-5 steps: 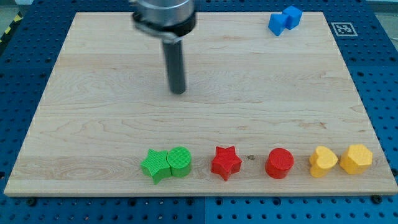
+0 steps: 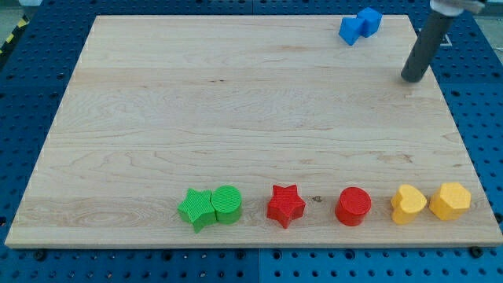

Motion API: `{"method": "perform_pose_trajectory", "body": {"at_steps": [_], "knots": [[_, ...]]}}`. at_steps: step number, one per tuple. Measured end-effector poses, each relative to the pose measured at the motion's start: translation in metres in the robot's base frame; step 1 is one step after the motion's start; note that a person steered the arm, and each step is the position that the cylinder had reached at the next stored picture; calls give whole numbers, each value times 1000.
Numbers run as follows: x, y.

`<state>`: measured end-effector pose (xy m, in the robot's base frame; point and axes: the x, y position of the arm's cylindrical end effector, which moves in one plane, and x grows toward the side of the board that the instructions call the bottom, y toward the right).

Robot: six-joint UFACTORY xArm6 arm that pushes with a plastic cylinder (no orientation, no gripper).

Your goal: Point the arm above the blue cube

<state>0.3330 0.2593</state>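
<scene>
Near the pale wooden desk's (image 2: 157,118) right edge, my tip (image 2: 410,79) is seen below-right of the small blue plastic cube (image 2: 368,20); my end effector is a black rod, and nothing is held.

A: What lay under everything?
B: A pale wooden board (image 2: 236,118) rested on a blue pegboard bench (image 2: 31,94).
A: Anything else?
B: A black-and-yellow striped strip (image 2: 14,33) crossed the view's top-left corner.

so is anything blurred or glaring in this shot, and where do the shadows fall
Camera view: sharp throughout, no glare on the wooden board; lighting even, shadows faint. My tip looks crisp, below and to the view's right of the blue blocks; the rod's top is cropped at the view's top.
</scene>
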Motion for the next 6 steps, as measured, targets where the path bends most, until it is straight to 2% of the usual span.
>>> {"method": "perform_pose_trajectory", "body": {"at_steps": [1,3,5,6], "knots": [[-67,0],[-136,0],[-129,-40],[-110,-41]]}}
